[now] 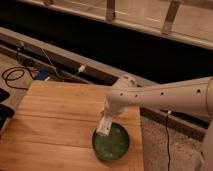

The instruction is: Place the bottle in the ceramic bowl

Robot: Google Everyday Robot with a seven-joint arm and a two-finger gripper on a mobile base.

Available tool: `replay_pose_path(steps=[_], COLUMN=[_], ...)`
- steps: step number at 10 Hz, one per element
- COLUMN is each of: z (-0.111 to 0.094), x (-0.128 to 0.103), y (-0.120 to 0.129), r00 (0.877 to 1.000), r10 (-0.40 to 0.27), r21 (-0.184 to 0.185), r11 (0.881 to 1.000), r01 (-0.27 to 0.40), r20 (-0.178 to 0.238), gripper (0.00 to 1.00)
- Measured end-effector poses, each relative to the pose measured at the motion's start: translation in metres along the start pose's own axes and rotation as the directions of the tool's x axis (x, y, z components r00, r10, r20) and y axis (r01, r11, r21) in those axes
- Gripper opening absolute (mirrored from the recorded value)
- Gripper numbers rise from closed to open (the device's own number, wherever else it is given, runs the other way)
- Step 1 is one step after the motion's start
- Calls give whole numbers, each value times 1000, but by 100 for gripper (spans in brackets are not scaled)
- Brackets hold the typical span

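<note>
The round glossy dark-green ceramic bowl (112, 142) sits on the wooden table (55, 120) near its front right corner. The small whitish bottle (104, 125) hangs upright from my gripper (108, 114), its lower end at the bowl's far-left rim, just over the inside. My white arm (165, 95) reaches in from the right and the gripper sits directly above the bowl's left edge, closed on the bottle's upper part.
Black and white cables (20, 75) and a small blue item (41, 75) lie on the floor beyond the table's far-left corner. A dark object (4, 112) sits at the left edge. A dark ledge and railing run behind.
</note>
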Motion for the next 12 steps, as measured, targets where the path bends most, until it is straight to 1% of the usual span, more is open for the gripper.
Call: replay_pose_path(steps=[2, 3, 4, 5, 6, 7, 8, 12], z=[1, 4, 8, 8, 8, 9, 9, 8], x=[4, 8, 14, 15, 16, 16, 16, 15], y=[-21, -28, -31, -32, -32, -32, -32, -32], r00=[999, 998, 998, 997, 997, 997, 997, 997], r10=[42, 60, 68, 69, 70, 69, 69, 70], r21=[17, 18, 12, 9, 9, 9, 9, 9], r11=[999, 998, 998, 998, 997, 998, 998, 997], r01=[-42, -60, -67, -69, -70, -69, -69, -70], r20=[-1, -7, -16, -17, -17, -18, -18, -17], gripper=[0, 0, 0, 0, 4, 15, 23, 63])
